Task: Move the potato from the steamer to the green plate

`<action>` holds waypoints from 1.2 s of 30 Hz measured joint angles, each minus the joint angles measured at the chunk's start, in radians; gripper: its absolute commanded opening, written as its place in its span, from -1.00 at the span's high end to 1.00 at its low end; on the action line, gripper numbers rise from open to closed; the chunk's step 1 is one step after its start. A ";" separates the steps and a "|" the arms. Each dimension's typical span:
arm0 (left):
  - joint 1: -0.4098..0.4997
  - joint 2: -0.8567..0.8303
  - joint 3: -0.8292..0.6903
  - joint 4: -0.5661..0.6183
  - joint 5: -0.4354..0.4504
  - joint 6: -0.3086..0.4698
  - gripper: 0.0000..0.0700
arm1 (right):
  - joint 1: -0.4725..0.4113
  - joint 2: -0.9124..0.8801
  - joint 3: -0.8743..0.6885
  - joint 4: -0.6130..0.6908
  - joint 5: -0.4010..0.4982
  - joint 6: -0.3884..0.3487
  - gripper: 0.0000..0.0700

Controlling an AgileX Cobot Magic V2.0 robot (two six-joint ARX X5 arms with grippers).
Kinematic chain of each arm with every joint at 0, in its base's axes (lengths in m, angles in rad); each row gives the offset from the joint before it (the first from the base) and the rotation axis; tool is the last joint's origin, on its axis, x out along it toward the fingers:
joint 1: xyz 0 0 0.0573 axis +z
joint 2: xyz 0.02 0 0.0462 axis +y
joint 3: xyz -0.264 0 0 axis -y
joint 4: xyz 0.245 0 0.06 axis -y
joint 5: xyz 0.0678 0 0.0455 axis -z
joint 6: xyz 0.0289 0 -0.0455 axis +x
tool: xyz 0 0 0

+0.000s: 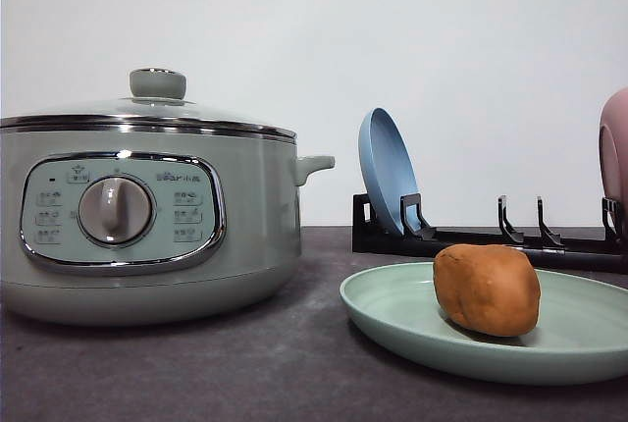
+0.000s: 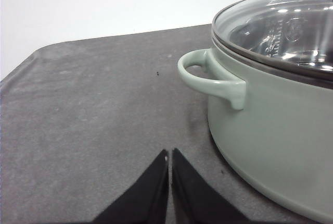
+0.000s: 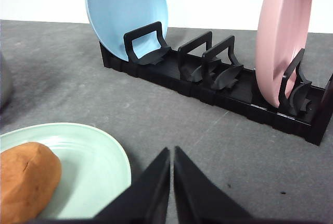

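The orange-brown potato (image 1: pixel 488 290) lies on the pale green plate (image 1: pixel 392 309) at the right of the table; in the right wrist view the potato (image 3: pixel 26 179) sits on that plate (image 3: pixel 99 161) too. The sage-green steamer (image 1: pixel 147 216) stands at the left with its glass lid on. My left gripper (image 2: pixel 170 156) is shut and empty above the dark table, beside the steamer's side handle (image 2: pixel 210 78). My right gripper (image 3: pixel 171 153) is shut and empty, just beside the plate's rim.
A black dish rack (image 3: pixel 208 78) stands behind the plate, holding an upright blue plate (image 3: pixel 127 10) and a pink plate (image 3: pixel 283 36). The dark grey table (image 2: pixel 93 120) lies bare beside the steamer. A white wall closes the back.
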 measured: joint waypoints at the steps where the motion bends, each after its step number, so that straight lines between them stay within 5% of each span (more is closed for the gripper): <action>1: 0.000 0.000 0.000 0.000 0.000 0.000 1.00 | 0.000 0.000 0.000 0.000 0.000 0.000 1.00; 36: 0.000 0.000 0.000 0.000 0.000 0.000 1.00 | 0.000 0.000 0.000 0.000 0.000 0.000 1.00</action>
